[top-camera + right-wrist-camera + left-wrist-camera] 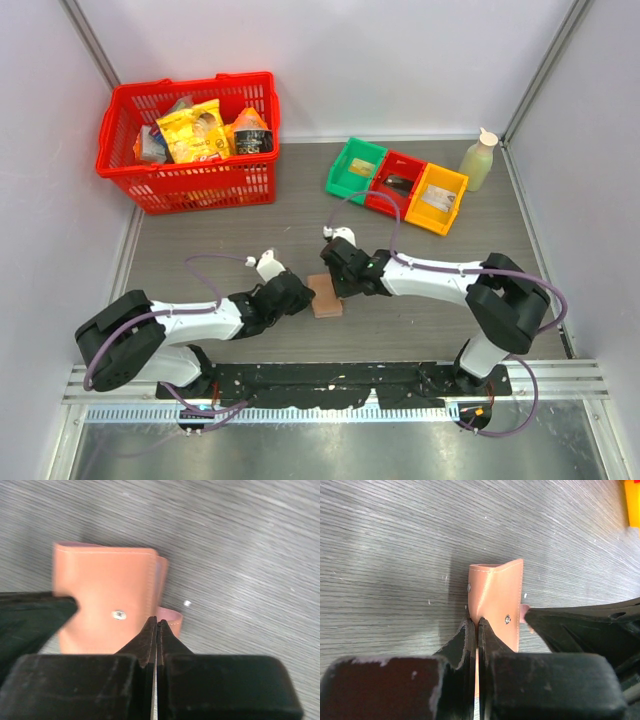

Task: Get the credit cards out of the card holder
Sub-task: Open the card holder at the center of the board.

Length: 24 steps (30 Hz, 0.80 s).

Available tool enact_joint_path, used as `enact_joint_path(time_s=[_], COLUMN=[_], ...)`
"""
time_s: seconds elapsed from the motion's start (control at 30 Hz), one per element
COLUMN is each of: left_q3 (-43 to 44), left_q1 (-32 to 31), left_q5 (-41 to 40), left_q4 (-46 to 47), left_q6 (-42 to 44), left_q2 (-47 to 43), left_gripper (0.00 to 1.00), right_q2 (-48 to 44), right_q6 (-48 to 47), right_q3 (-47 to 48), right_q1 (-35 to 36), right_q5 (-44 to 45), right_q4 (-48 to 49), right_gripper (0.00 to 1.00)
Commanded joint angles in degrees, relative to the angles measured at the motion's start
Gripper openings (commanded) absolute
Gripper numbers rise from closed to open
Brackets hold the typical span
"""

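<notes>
On grey table [200, 240], pinkish-tan card holder [326, 296], stitched edge, metal snap [118, 614]

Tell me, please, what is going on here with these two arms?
Both arms are working on the small pinkish-tan card holder in the middle of the table. The left arm has its jaws shut on one edge of it. The right arm has its jaws shut at the other side, by the snap tab; whether they actually pinch it is unclear. The holder looks folded and no cards are in sight.
</notes>
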Motion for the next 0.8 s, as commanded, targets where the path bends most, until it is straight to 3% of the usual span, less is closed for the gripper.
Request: enact_joint_path(time_s=[0.0,0.17,0.33,0.47,0.67,0.77], left_q3=[-0.4,0.1,1.7,3.0,3.1,3.9], left_q1=[0.7,1.8,1.9,2.1,2.0,2.2], left_q5=[-4.3,-3.2,-2.1,-1.0,-0.1,-0.1], left_q4=[-2.6,-3.1,-3.1,-3.2,-2.2,-3.0], left_q6=[2.7,3.7,6.5,7.8,9.4,10.8], left_q2=[-0.6,0.0,1.0,2.2,3.0,3.4], left_gripper=[0.00,0.00,0.00,0.00,0.00,0.00], right_q2=[-4.7,-8.9,-12.6,-12.6,-12.9,-14.5], right_q6=[0.8,1.4,3.8,5.9,7.6,9.0], right_q3=[-4.8,-11.1,-17.1,-19.2,-22.0,-24.5], right_q1=[-3.0,-6.2,-8.1,-8.5,-9.8,-10.9], right_q5=[-0.4,-3.6,-8.9,-9.8,-10.7,-11.0], right_q4=[-0.3,5.1,14.0,18.1,22.5,25.6], right_gripper=[0.01,0.01,0.29,0.38,0.38,0.30])
